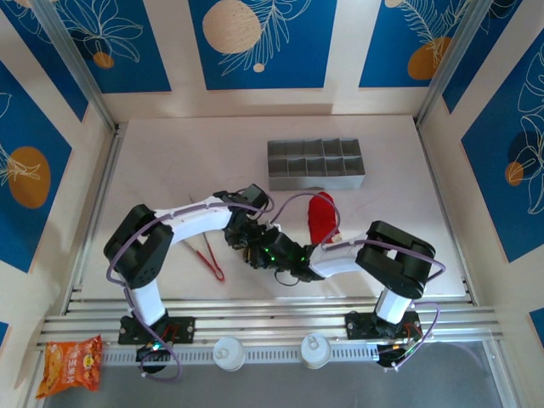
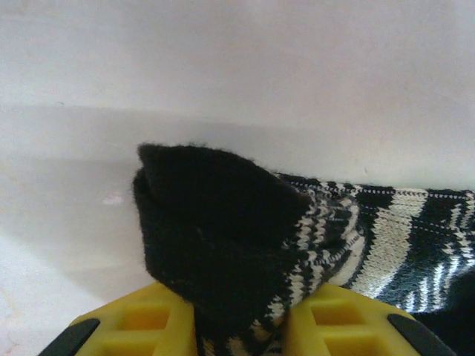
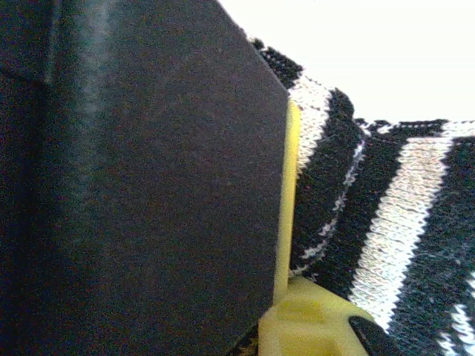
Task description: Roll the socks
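The black sock with grey-white stripes (image 2: 223,215) lies on the white table, its dark toe end folded up in a hump. In the left wrist view my left gripper (image 2: 241,326) is partly open around this fold, the fabric between both yellow fingers (image 2: 141,319). My right gripper (image 3: 283,222) is shut, and the same striped sock (image 3: 401,222) bunches against its yellow finger (image 3: 312,326). From above, the two grippers (image 1: 253,246) (image 1: 274,255) meet at the table's middle and cover that sock. The red sock (image 1: 321,217) lies flat just right of them.
Thin red-handled tongs (image 1: 211,255) lie left of the grippers. A grey divided organizer (image 1: 316,164) stands behind them. An orange snack bag (image 1: 72,364) and two white round caps (image 1: 228,353) sit by the near rail.
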Controlling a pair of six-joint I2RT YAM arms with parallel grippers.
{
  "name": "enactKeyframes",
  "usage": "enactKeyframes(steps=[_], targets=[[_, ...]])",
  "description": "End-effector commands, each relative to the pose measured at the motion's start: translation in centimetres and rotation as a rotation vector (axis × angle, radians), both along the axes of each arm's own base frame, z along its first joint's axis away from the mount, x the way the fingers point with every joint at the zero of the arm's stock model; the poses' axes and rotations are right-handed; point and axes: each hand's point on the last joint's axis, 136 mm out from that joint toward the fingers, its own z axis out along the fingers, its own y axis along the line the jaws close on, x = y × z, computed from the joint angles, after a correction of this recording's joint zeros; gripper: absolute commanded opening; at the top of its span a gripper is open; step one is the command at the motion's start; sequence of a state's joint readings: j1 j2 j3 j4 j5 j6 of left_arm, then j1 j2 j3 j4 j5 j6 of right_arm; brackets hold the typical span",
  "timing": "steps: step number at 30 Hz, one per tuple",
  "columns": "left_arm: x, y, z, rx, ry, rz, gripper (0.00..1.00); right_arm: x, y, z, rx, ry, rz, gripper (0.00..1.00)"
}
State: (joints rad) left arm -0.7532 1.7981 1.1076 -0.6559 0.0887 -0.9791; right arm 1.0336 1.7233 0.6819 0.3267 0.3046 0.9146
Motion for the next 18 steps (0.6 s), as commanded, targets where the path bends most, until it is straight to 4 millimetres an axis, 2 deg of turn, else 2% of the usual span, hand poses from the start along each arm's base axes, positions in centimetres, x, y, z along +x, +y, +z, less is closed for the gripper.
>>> enactKeyframes(steps=[1, 5, 7, 9, 12, 16, 18], targets=[[-9.0, 4.2, -5.7, 0.117, 0.35, 0.047, 0.24, -3.7, -10.7, -9.9, -0.54, 0.261, 0.142, 0.0], [-7.7, 5.8, -4.3, 0.086, 0.308, 0.217, 0.24, -0.3, -6.5, -8.1, -0.511, 0.162, 0.394, 0.0], [-7.2, 5.7, -4.1, 0.07, 0.301, 0.259, 0.25, 0.2, -4.1, -7.4, -0.436, 0.122, 0.557, 0.0], [-6.9, 4.6, -4.2, 0.04, 0.307, 0.265, 0.25, 0.7, -2.8, -6.8, -0.38, 0.085, 0.668, 0.0], [-7.2, 2.9, -4.7, 0.026, 0.34, 0.258, 0.25, 0.4, -2.5, -6.0, -0.306, 0.058, 0.772, 0.0], [-8.1, 1.9, -5.4, 0.051, 0.373, 0.278, 0.26, -0.9, -3.8, -5.3, -0.265, 0.044, 0.814, 0.01], [-8.8, 1.8, -5.8, 0.071, 0.387, 0.289, 0.25, -1.1, -4.1, -4.4, -0.242, 0.013, 0.799, 0.11]])
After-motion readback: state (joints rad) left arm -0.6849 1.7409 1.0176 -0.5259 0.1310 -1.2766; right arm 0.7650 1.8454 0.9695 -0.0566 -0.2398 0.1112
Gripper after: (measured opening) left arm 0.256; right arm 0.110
